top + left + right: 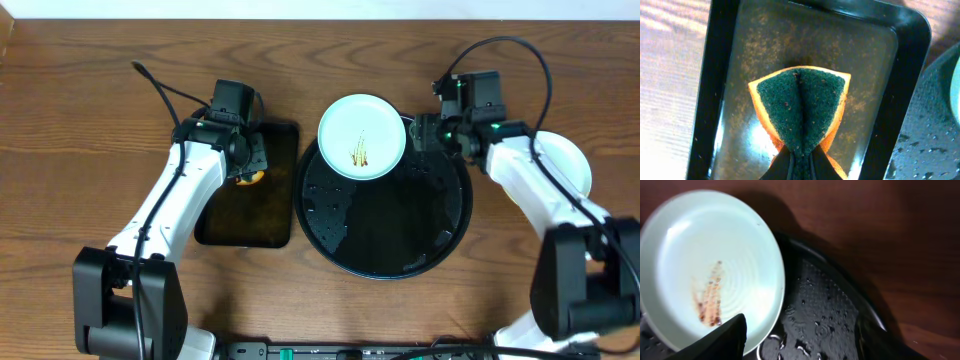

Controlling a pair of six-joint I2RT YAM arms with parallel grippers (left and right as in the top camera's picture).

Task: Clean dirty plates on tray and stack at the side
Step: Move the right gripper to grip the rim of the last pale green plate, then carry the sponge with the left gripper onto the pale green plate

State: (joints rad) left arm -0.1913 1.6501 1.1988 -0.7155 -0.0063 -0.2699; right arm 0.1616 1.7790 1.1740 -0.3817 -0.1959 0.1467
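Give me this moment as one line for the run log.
left gripper: sponge pinched, over rectangular tray | right gripper: part open near smeared mint plate at round tray's far edge

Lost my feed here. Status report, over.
Left gripper shut on sponge. Right gripper part open near smeared plate at tray rim. Nothing blocking.
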